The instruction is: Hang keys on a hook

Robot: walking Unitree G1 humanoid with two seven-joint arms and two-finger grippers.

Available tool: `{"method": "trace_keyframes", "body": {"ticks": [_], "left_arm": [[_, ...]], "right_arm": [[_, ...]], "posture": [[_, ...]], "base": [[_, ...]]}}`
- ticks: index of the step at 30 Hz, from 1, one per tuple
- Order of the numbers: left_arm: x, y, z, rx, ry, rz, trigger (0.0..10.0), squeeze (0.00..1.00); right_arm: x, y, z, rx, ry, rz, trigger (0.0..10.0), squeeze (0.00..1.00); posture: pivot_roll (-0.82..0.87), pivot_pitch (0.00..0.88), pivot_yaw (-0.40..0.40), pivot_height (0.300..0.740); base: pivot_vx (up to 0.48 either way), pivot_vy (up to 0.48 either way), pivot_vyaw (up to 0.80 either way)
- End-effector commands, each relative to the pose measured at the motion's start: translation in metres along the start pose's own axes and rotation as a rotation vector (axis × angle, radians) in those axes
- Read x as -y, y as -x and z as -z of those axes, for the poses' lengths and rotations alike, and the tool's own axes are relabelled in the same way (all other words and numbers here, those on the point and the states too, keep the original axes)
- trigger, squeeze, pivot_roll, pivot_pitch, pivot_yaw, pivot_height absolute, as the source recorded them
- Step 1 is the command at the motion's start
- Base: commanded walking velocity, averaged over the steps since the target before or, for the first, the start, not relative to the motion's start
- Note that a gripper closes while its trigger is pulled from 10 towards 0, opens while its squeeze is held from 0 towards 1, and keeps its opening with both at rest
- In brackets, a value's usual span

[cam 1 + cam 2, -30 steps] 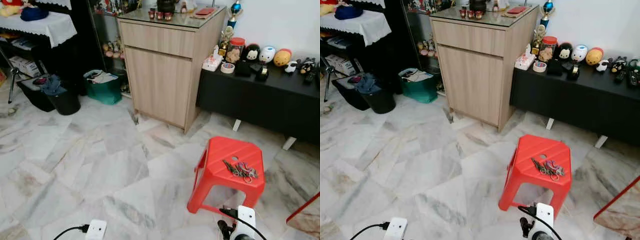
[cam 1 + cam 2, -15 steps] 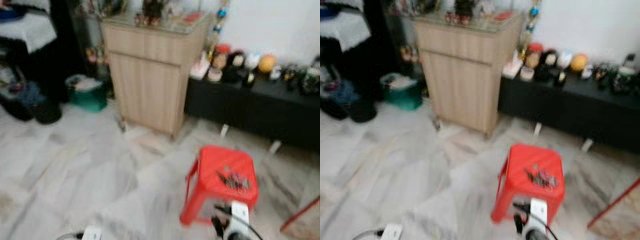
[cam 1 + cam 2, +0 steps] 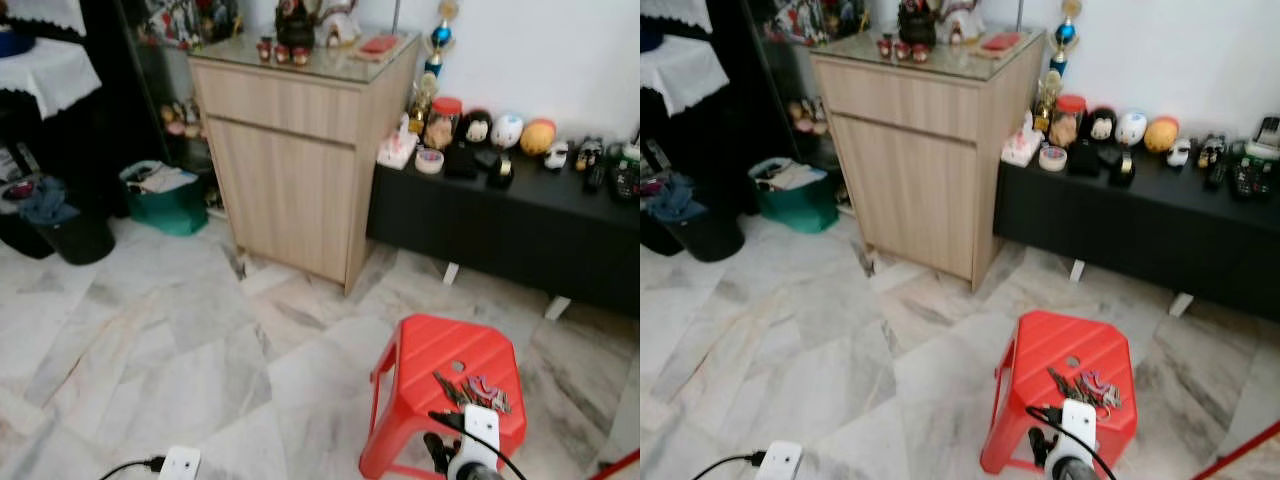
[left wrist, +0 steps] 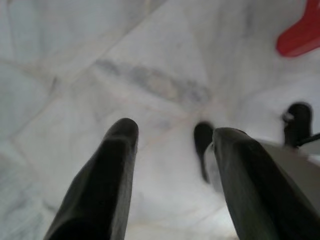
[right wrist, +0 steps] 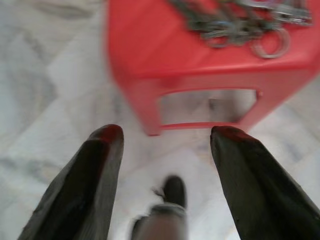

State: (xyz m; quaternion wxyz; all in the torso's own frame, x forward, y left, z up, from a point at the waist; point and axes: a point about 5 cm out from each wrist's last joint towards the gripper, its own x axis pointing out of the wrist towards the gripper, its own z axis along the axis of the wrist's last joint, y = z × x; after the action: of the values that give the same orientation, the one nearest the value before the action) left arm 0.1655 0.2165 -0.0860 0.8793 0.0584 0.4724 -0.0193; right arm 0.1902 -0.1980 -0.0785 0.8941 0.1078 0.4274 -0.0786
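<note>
A bunch of keys [image 3: 472, 390] with a pink tag lies on the top of a red plastic stool [image 3: 430, 345], near its right edge. My right arm [image 3: 478, 438] hangs low just in front of the stool. In the right wrist view my right gripper [image 5: 165, 132] is open and holds nothing, down by the stool's side [image 5: 150, 45], with the keys [image 5: 235, 22] lying above it on the seat. My left gripper [image 4: 172, 132] is open over bare marble floor, and a corner of the stool [image 4: 302, 35] shows beyond it.
A tall wooden cabinet [image 3: 300, 150] stands against the wall behind the stool. Beside it a low black bench [image 3: 500, 215] carries figurines and jars. A green bin [image 3: 165, 195] and a black bin [image 3: 70, 235] sit at the left. The floor is marble tile [image 3: 180, 340].
The whole view has shifted after a blurred moment, so the camera moved; the stool now sits lower in the picture. The keys lie as before on the stool.
</note>
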Motion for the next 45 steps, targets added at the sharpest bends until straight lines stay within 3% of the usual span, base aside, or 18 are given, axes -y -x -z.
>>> {"method": "trace_keyframes", "body": {"ticks": [1,7,12,14,15,18,19,20,21,23,24,25,29,30,36,39,42,45], "left_arm": [[0.001,0.0,0.001,-0.01,-0.004,0.005,10.0,0.0],[0.001,-0.001,-0.002,-0.005,-0.036,-0.011,10.0,0.0],[-0.015,0.0,-0.033,0.16,-0.079,-0.086,10.0,0.0],[-0.017,0.0,-0.036,0.179,-0.074,-0.094,10.0,0.0],[-0.027,0.003,-0.06,0.309,-0.049,-0.137,10.0,0.0],[-0.032,0.007,-0.081,0.433,-0.049,-0.151,10.0,0.0],[-0.033,0.011,-0.095,0.519,-0.05,-0.146,10.0,0.0],[-0.033,0.011,-0.095,0.519,-0.05,-0.146,10.0,0.0],[-0.035,0.025,-0.126,0.706,-0.051,-0.146,10.0,0.0],[-0.032,0.036,-0.143,0.818,-0.04,-0.135,10.0,0.0],[-0.032,0.036,-0.143,0.818,-0.04,-0.135,10.0,0.0],[-0.024,0.046,-0.153,0.899,-0.062,-0.115,10.0,0.0],[-0.014,0.057,-0.154,0.949,-0.06,-0.067,10.0,0.0],[-0.005,0.067,-0.148,0.979,-0.088,-0.021,10.0,0.0],[0.004,0.084,-0.146,1.024,-0.079,-0.011,10.0,0.0],[-0.002,0.084,-0.146,1.011,-0.002,-0.067,10.0,0.0],[-0.001,0.086,-0.15,1.007,-0.03,-0.057,10.0,0.0],[-0.001,0.087,-0.152,1.004,-0.04,-0.052,10.0,0.0]], "right_arm": [[-0.001,-0.001,-0.007,0.02,-0.008,0.001,10.0,0.0],[-0.001,-0.001,-0.007,0.023,-0.012,-0.001,10.0,0.0],[-0.001,0.0,-0.012,0.119,-0.023,-0.014,10.0,0.0],[-0.001,0.001,-0.013,0.128,-0.021,-0.015,10.0,0.0],[-0.001,0.002,-0.017,0.186,-0.01,-0.025,10.0,0.0],[-0.001,0.003,-0.02,0.232,0.0,-0.035,10.0,0.0],[-0.001,0.004,-0.023,0.259,0.02,-0.046,10.0,0.0],[-0.001,0.004,-0.023,0.259,0.02,-0.046,10.0,0.0],[-0.002,0.006,-0.028,0.32,0.051,-0.076,10.0,0.0],[-0.019,0.006,-0.072,0.481,0.088,-0.121,10.0,0.0],[-0.019,0.006,-0.072,0.481,0.088,-0.121,10.0,0.0],[-0.035,0.013,-0.109,0.633,0.129,-0.176,10.0,0.0],[-0.043,0.021,-0.123,0.72,0.139,-0.212,10.0,0.0],[-0.049,0.028,-0.13,0.777,0.136,-0.243,10.0,0.0],[-0.053,0.035,-0.132,0.833,0.122,-0.23,10.0,0.0],[-0.054,0.037,-0.126,0.814,0.087,-0.209,10.0,0.0],[-0.062,0.04,-0.12,0.781,0.168,-0.286,10.0,0.0],[-0.064,0.04,-0.119,0.767,0.181,-0.309,10.0,0.0]], "posture": [[0.07,0.0,-0.015,0.74],[0.06,0.0,-0.014,0.74],[0.06,0.0,-0.012,0.74],[0.06,0.0,-0.012,0.74],[0.06,0.0,-0.014,0.74],[0.05,0.0,-0.015,0.74],[0.05,0.0,-0.018,0.74],[0.05,0.0,-0.018,0.74],[0.06,0.0,-0.021,0.74],[0.06,0.0,-0.023,0.74],[0.06,0.0,-0.023,0.74],[0.05,0.0,-0.024,0.74],[0.03,0.0,-0.017,0.74],[0.03,0.0,-0.018,0.74],[0.05,0.0,-0.034,0.74],[0.04,0.0,-0.034,0.74],[0.05,0.0,-0.035,0.74],[0.04,0.0,-0.034,0.74]], "base": [[0.322,0.0,0.0],[0.106,0.0,0.0],[0.0,0.0,0.0],[0.0,0.0,0.0],[0.0,0.0,0.0],[0.0,0.0,0.0],[0.0,0.0,0.0],[0.0,0.0,0.0],[0.0,0.0,0.0],[0.0,0.0,0.0],[0.0,0.0,0.0],[0.0,0.0,0.0],[0.0,0.0,0.0],[0.0,0.0,0.0],[0.0,0.0,0.0],[0.0,0.0,0.0],[0.0,0.0,0.0],[0.0,0.0,0.0]]}}
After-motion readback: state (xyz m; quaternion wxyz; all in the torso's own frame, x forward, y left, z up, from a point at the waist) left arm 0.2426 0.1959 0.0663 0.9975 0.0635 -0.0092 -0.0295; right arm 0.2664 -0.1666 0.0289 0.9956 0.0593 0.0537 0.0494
